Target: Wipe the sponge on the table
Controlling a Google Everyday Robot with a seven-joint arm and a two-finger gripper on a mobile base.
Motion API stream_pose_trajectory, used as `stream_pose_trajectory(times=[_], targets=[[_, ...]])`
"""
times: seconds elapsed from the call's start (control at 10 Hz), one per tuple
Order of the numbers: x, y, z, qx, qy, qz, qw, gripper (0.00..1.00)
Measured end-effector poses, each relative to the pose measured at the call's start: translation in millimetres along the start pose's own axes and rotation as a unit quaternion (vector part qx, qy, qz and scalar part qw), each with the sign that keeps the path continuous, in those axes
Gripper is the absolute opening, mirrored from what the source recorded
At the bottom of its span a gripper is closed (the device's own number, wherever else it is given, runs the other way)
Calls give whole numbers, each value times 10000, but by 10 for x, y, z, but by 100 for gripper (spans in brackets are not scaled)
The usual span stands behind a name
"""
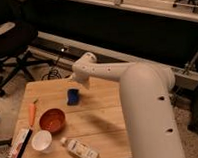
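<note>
Closest to me on the counter [102,118], a white bottle [78,149] lies on its side at the front edge. Left of it stands a white cup [41,140], and a flat red-and-white packet [20,143] sits at the front left corner. Just behind the cup is the red bowl [52,120], with the carrot [32,112] beside it to the left, pointing away from me. Further back, the blue sponge [73,96] lies flat on the wood, apart from everything else. The big white arm [144,106] sweeps in from the right, and its gripper [78,80] hangs over the far edge of the counter, just beyond the sponge. I read the jaws as released and holding nothing. Beyond the counter, a dark office chair [10,43] stands on the floor at far left.
</note>
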Motion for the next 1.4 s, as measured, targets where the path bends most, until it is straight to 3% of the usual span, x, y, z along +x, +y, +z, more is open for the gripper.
stream_pose_trajectory(times=[0.5,0.8,1.4], targets=[[-284,-64,83,-64,-420,-508,9978,80],[-403,-37,262,-197,-443,-621,9969,80],[-584,-84,543,-283,-408,-711,9962,80]])
